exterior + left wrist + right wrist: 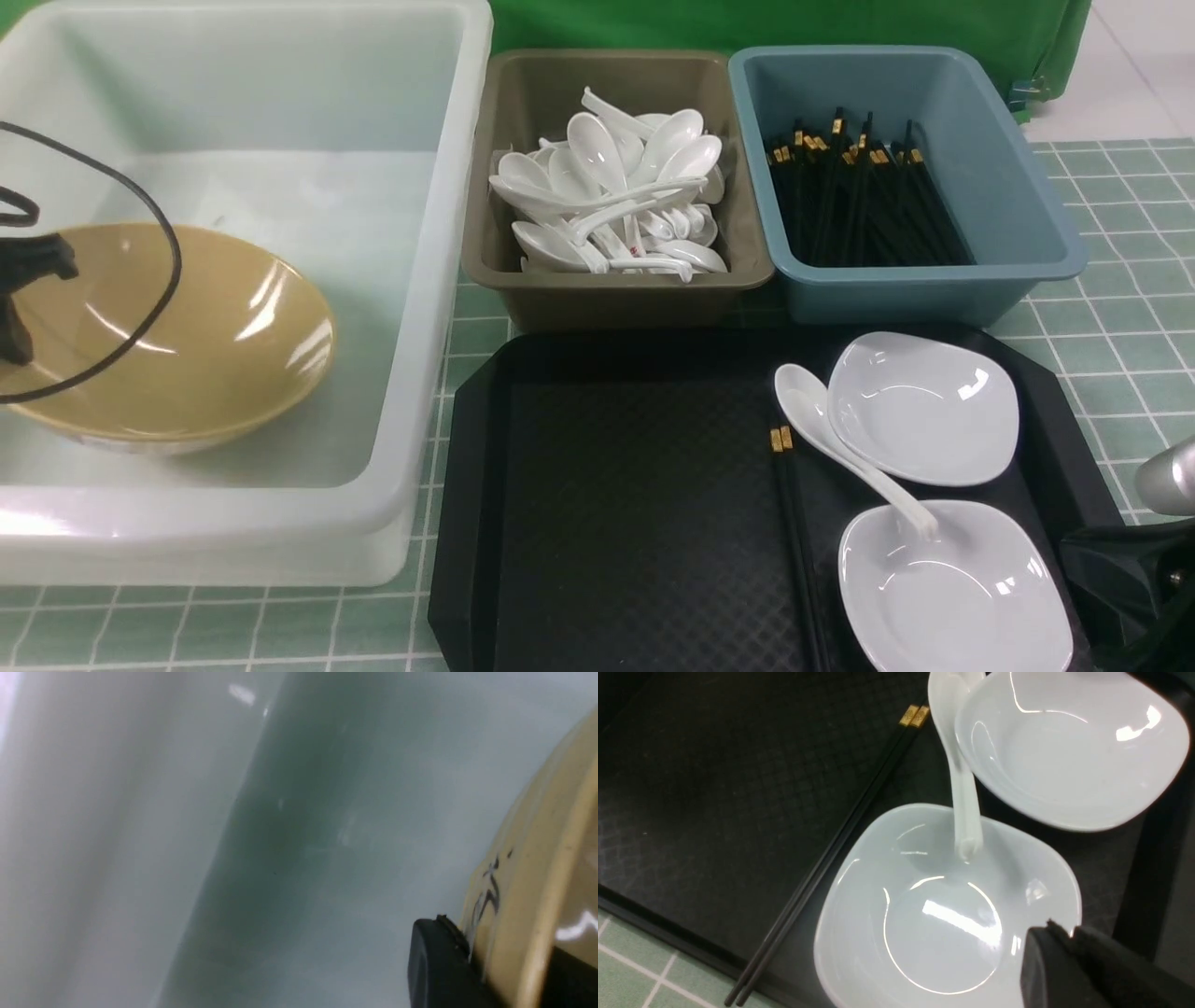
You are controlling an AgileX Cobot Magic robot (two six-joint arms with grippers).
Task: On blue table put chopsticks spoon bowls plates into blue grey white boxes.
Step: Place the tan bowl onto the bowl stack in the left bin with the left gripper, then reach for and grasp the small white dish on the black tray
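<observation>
Beware tipping the spoon [810,403], propped on the near plate [952,597] lying on the tray [607,485] by the right pincer [1070,934], onto the chopsticks [795,532]; farther off, mind dropping the tilted bowl [187,345], grasped by the left pincer [504,952], inside the white tub [439,308].

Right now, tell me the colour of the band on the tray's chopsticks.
Gold, on the black chopsticks; clearest in the right wrist view.

Lab test bench, green backdrop cloth [794,23], gridded blue table [1120,317]
</observation>
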